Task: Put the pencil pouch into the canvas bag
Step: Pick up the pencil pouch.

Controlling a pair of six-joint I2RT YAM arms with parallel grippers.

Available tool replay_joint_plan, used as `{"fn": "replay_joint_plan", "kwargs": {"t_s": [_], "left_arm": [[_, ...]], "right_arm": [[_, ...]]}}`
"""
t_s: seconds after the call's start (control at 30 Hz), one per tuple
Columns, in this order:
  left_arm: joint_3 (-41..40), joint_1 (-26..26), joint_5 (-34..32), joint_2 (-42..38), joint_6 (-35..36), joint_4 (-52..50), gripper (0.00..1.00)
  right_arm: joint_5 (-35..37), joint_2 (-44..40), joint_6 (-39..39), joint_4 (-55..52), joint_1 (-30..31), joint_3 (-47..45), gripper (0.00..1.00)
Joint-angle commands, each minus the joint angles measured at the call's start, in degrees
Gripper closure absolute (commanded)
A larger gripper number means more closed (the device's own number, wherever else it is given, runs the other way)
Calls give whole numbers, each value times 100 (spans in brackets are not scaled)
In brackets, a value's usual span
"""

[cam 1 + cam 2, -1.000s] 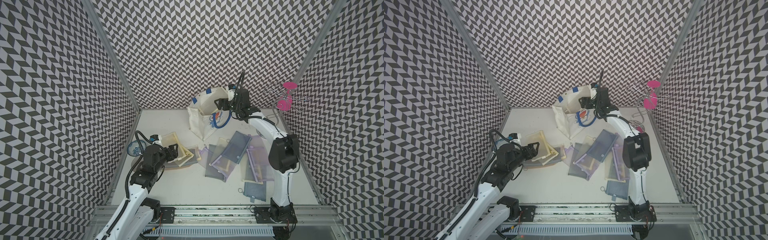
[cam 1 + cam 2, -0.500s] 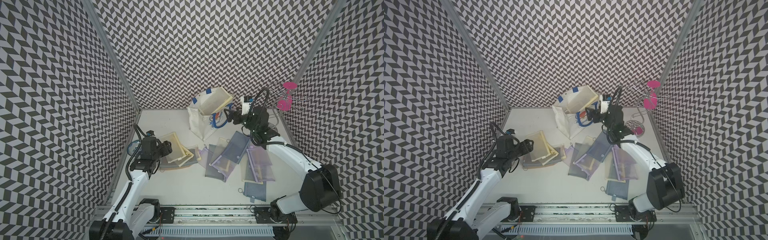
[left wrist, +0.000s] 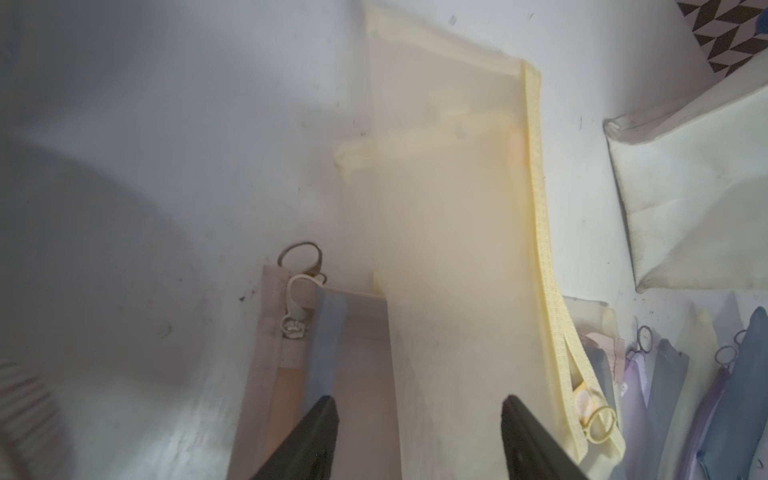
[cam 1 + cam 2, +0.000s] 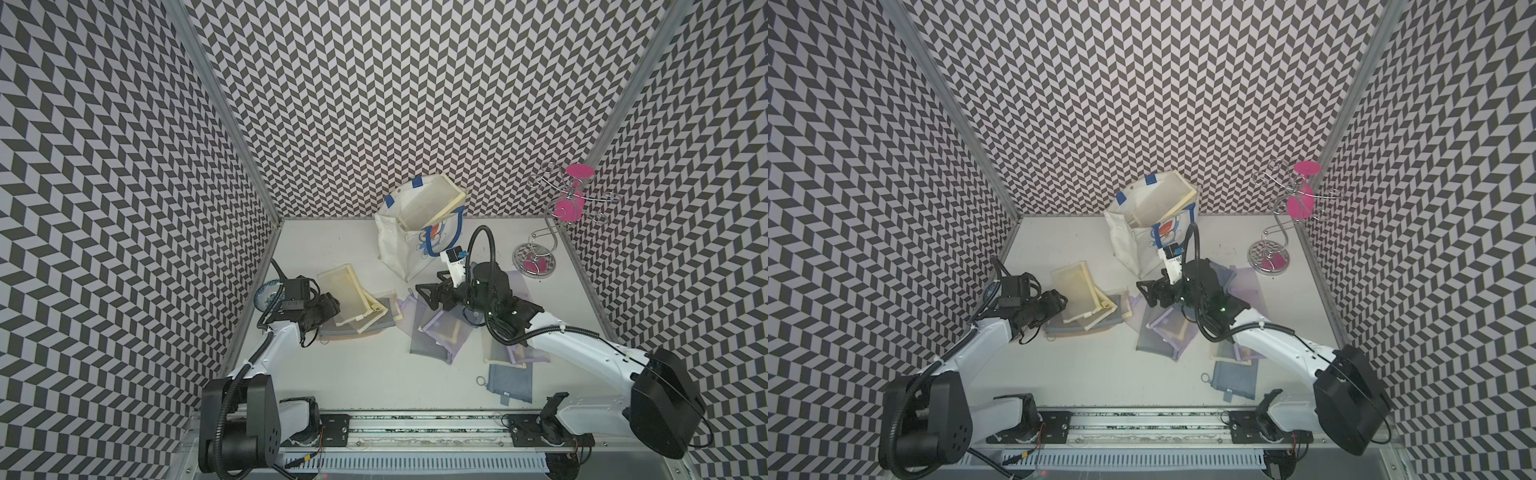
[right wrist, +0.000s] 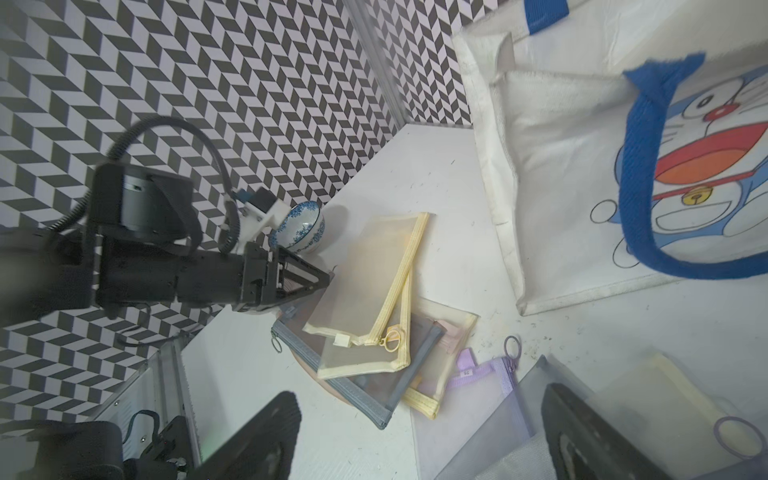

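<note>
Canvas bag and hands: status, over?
Left hand open over top yellow pouch. Right hand open, empty. Canvas bag standing; another pouch lies across its mouth.

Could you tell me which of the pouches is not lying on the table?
The cream pouch sitting in the canvas bag's open mouth. All the other pouches lie on the table.

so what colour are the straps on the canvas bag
Blue; the strap handle shows best in the right wrist view, hanging across the canvas bag's printed front.
</note>
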Motion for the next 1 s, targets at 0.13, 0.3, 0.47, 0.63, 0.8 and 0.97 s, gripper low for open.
{"fn": "replay_joint_plan", "kwargs": {"t_s": [0.13,0.3,0.47,0.63,0.8,0.97], "left_arm": [[-137,-23,598,283,-206,613,53],[-96,-15,793,445,-218,740,76],[-140,-6,714,186,-250,678,100],[-78,12,669,-306,-98,515,100],[3,44,756,-150,-54,654,80],[329,222,758,475,-50,885,61]], "right_arm": [[211,-423,-199,-288,8,492,6],[155,-225,-28,-471,2,649,7],[540,-542,58,-802,2,562,7],[647,-860,183,-1095,-6,408,6],[456,-764,347,-1025,-7,256,5],[143,-448,389,-583,2,205,1]]}}
